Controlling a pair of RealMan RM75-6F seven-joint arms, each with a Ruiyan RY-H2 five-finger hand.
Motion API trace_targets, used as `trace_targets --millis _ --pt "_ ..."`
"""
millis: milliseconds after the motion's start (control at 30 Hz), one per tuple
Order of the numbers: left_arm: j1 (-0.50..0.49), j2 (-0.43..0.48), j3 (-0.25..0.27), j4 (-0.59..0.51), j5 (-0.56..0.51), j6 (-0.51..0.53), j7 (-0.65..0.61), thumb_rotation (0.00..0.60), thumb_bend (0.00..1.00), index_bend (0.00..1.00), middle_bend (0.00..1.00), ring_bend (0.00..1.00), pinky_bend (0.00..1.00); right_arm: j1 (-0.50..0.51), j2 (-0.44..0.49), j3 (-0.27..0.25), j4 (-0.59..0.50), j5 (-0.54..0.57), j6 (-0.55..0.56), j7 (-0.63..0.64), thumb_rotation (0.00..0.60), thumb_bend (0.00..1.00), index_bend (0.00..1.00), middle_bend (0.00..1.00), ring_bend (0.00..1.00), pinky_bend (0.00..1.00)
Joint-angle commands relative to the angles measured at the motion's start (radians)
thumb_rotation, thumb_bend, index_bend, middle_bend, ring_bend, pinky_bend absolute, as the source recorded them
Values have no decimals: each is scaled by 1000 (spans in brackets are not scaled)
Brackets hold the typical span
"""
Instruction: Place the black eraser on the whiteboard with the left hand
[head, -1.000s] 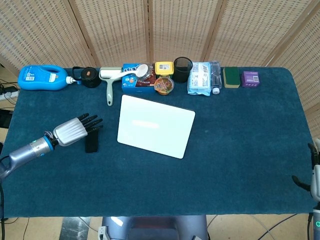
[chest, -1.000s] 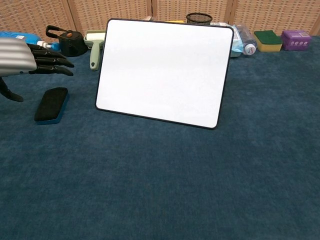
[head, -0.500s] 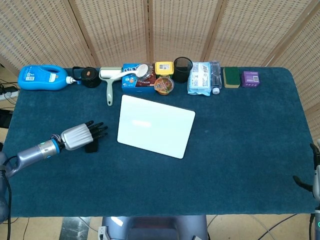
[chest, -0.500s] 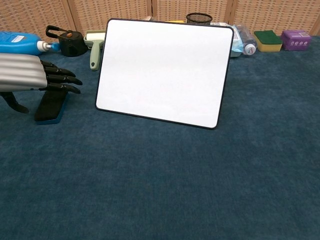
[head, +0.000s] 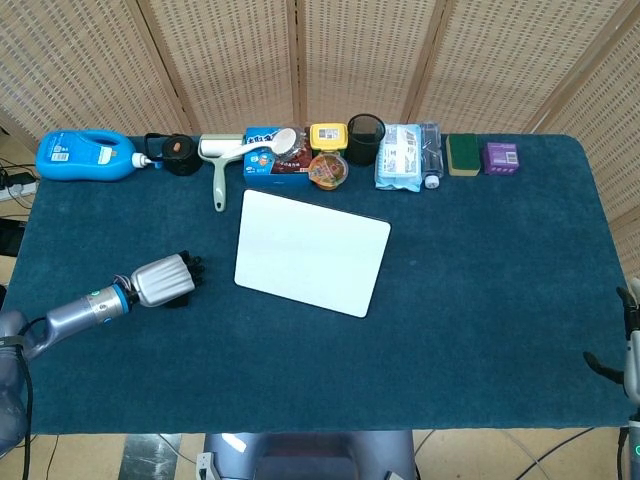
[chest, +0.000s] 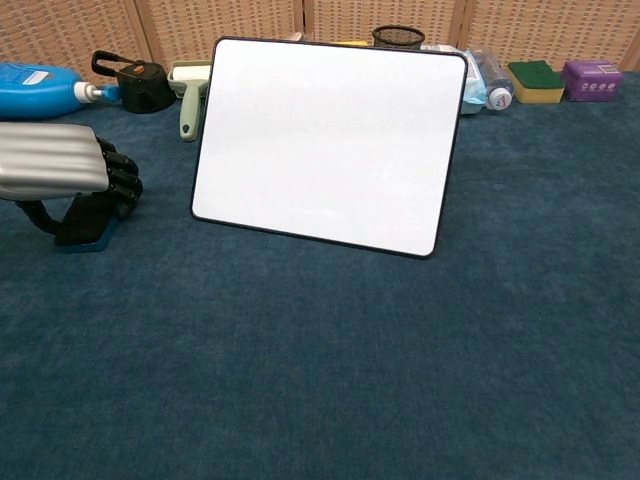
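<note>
The white whiteboard (head: 312, 250) stands propped at a tilt in the middle of the blue table, and it fills the centre of the chest view (chest: 325, 140). To its left, my left hand (head: 165, 280) is down on the black eraser (chest: 85, 228). Its fingers (chest: 122, 185) curl over the eraser's far side and the thumb hooks the near side. The eraser still rests on the cloth, mostly hidden under the hand; in the head view only a dark edge of the eraser (head: 181, 298) shows. My right hand (head: 628, 350) hangs at the table's right edge, empty, only partly in view.
Along the back edge stand a blue bottle (head: 85, 155), a black flask (head: 181, 154), a lint roller (head: 217, 165), snack boxes (head: 278, 152), a mesh cup (head: 366, 138), a tissue pack (head: 405, 155), a sponge (head: 462, 153) and a purple box (head: 500, 157).
My left hand has come down and toward me onto the eraser. Its fingers, stretched out flat a second ago, are now curled around it.
</note>
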Motion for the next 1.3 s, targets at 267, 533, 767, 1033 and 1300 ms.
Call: trace_targets --millis 267,533,767,1033,1300 --pt "24 -16 -15 6 -35 63 41 600 119 551 455 357 484 -4 4 -6 -9 -13 7 5 600 19 84 74 105 99" --pt "33 16 -22 -3 -51 155 38 600 119 550 457 360 487 -2 6 -11 -15 -18 1 8 600 19 84 75 105 100" --pt "1 55 -64 -51 -81 301 66 600 120 550 458 361 488 -1 11 -14 -19 -15 -12 21 600 19 84 76 105 100" --pt "-109 98 -140 -247 -107 376 182 600 120 553 464 365 494 -2 21 -14 -25 -14 -18 46 600 19 84 77 106 100" --pt "-252 173 -173 -524 -75 199 469 600 116 553 464 366 494 -1 29 -13 -24 -11 -28 70 600 19 84 77 106 99"
